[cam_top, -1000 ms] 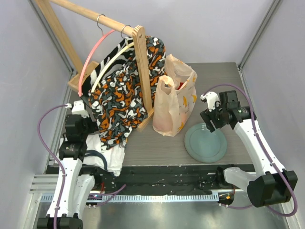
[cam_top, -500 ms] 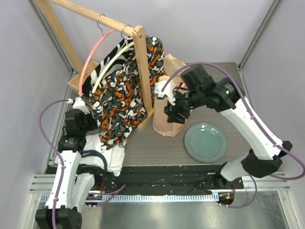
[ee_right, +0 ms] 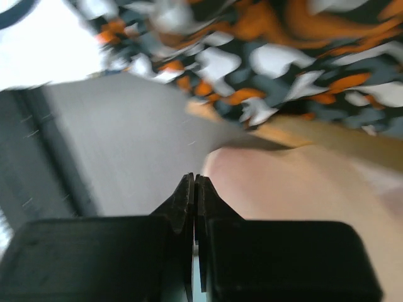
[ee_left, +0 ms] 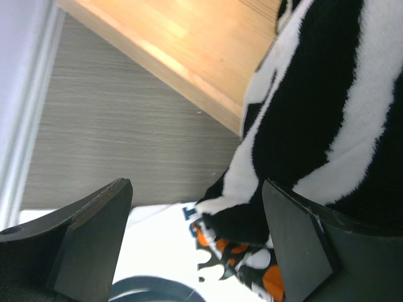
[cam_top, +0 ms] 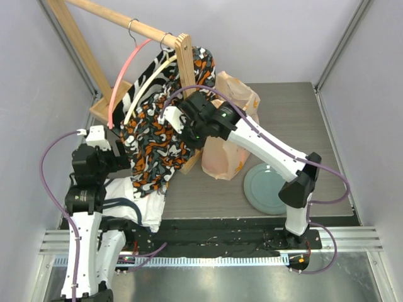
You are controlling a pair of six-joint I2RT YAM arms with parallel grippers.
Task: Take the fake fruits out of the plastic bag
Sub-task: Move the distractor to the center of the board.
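Note:
The plastic bag (cam_top: 228, 150) stands upright, beige-peach and crinkly, just right of the wooden rack post. The fake fruits are hidden inside it. My right gripper (cam_top: 192, 126) reaches across the bag's top to the post, over the bag's left edge. In the right wrist view its fingers (ee_right: 189, 195) are pressed together with nothing between them, and the bag's peach side (ee_right: 302, 189) lies just right of the tips. My left gripper (cam_top: 123, 157) is at the far left beside the hanging cloth. It stands open (ee_left: 195, 233), with nothing between its fingers.
A wooden rack (cam_top: 187, 75) with hangers carries an orange-black-white patterned cloth (cam_top: 157, 138) left of the bag. A grey-green plate (cam_top: 267, 189) lies at the front right, partly under the right arm. White fabric (cam_top: 135, 201) lies near the left arm's base.
The right arm has swung from beside the plate leftward over the bag to the rack post, and its jaws have gone from open to shut. The left gripper shifted slightly left.

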